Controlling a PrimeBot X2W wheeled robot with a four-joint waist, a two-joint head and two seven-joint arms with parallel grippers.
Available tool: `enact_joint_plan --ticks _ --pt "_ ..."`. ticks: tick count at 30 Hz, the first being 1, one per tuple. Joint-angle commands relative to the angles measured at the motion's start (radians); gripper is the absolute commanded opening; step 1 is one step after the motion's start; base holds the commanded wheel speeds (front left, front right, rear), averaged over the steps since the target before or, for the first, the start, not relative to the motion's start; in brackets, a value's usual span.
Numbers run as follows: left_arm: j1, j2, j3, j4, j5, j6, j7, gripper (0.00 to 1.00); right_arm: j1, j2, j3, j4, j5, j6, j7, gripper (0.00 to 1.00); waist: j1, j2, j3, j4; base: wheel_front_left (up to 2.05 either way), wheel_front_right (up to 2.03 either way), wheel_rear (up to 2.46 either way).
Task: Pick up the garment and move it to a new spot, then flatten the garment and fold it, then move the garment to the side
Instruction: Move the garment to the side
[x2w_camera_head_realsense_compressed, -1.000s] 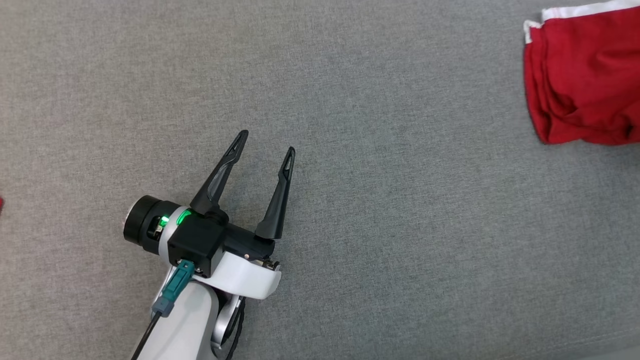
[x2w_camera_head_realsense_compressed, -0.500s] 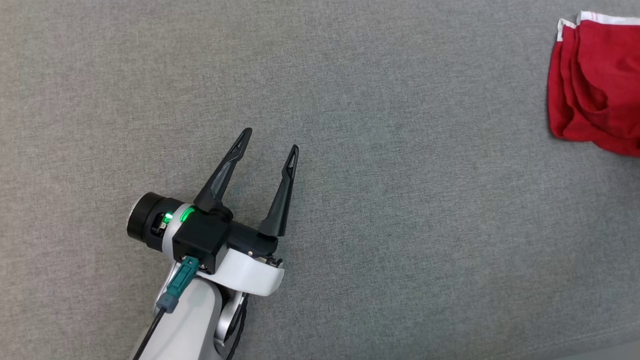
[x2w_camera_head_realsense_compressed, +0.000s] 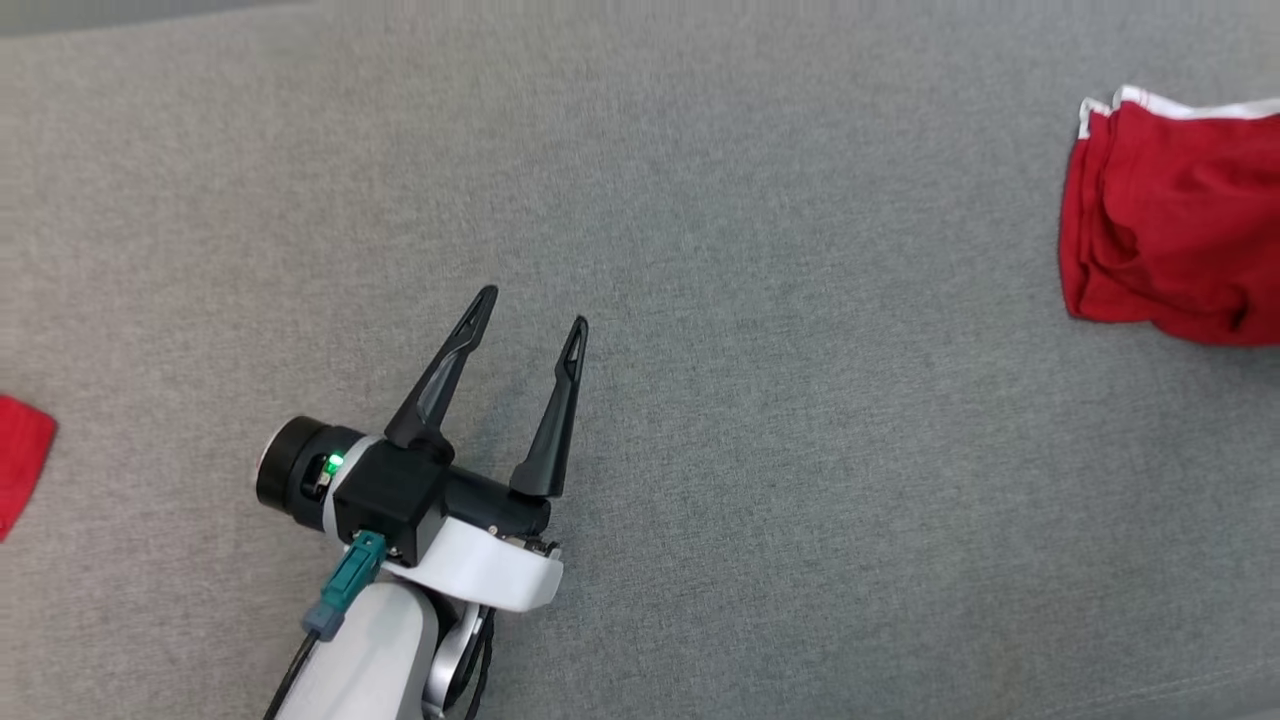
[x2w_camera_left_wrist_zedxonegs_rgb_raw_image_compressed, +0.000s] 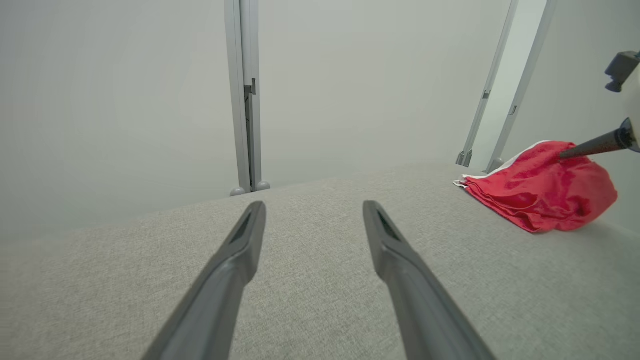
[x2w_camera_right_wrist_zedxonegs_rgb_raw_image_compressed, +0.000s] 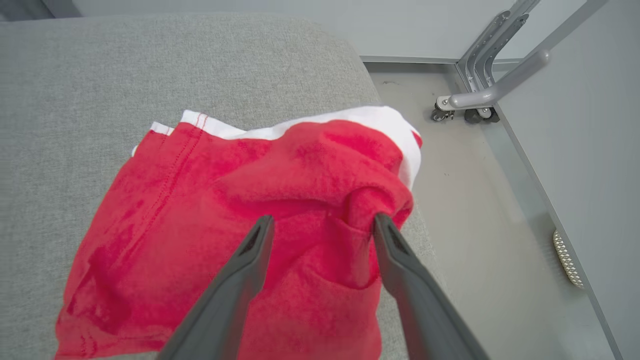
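Your garment (x2w_camera_right_wrist_zedxonegs_rgb_raw_image_compressed: 165, 215) looks light and floppy, both sets of jaws are wide open, so I'd pinch the white hem (x2w_camera_right_wrist_zedxonegs_rgb_raw_image_compressed: 310, 124) at upper centre.

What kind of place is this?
Probably a robot testing room, not a home: a big grey padded surface with a red garment on it, bare pale walls with metal posts, and a plain floor with a wheeled metal frame.

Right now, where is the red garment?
In the head view the red garment lies far right on the grey cushion, well right of the left tool. The right wrist view shows it under the open right tool.
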Motion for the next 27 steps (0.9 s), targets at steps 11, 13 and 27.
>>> enact_joint_plan --ticks 11,13,27 --pt "0.121 0.004 0.059 -0.011 -0.04 -0.029 0.0 1.0 0.035 0.01 0.041 -0.01 -0.034 0.0 -0.065 1.0 0.0 0.0 -0.228 0.017 0.0 0.0 0.0" --pt "0.14 0.004 0.077 -0.017 -0.044 -0.03 0.0 1.0 0.055 0.004 0.033 -0.043 -0.023 0.0 -0.125 1.0 0.0 0.0 -0.256 0.023 0.0 0.0 0.0" --pt "0.24 0.004 0.188 -0.045 -0.014 -0.046 0.0 1.0 0.331 -0.07 -0.278 -0.341 -0.073 0.0 -0.392 1.0 0.0 0.0 -0.368 0.1 0.0 0.0 0.0"
